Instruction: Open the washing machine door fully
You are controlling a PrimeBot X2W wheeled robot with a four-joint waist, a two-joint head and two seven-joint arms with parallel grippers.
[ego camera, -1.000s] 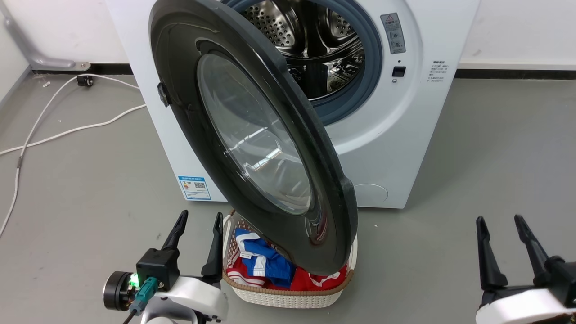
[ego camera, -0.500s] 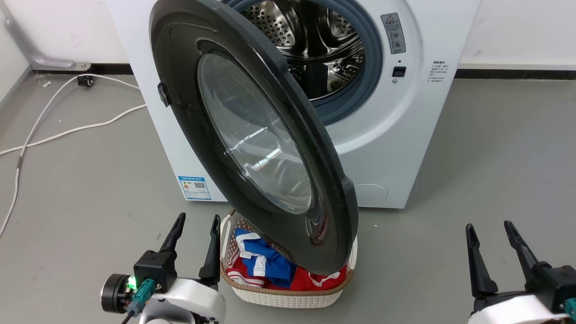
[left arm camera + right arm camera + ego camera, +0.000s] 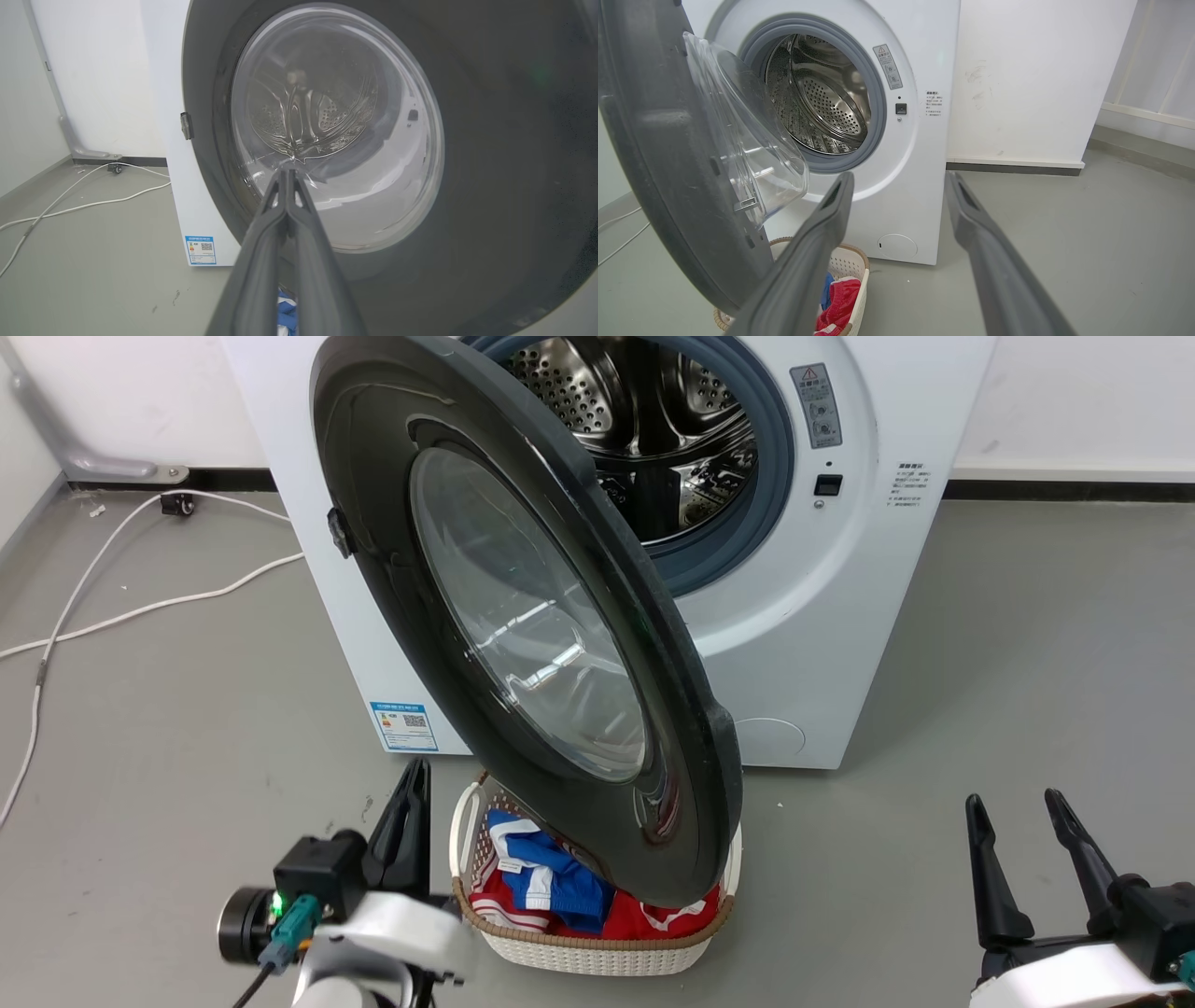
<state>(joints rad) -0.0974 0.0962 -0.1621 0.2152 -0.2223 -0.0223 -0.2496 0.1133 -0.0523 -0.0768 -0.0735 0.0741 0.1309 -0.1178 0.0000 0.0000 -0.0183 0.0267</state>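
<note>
Black door (image 3: pixel 523 616) ajar, edge fwd; L end effector (image 3: pixel 414 773) together, R end effector (image 3: pixel 1013 798) apart.

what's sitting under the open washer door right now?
A white laundry basket sits below the lower edge of the washing machine door. Red and blue clothes show at its front; the door covers the basket's rear, so anything there can't be seen.

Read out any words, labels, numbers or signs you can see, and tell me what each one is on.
Nothing reads clearly.
Blue label, low on the washing machine front: a QR code, print too small.
Grey sticker beside the drum: a warning triangle, the rest too small.
Black print right of the sticker: too small.
</note>
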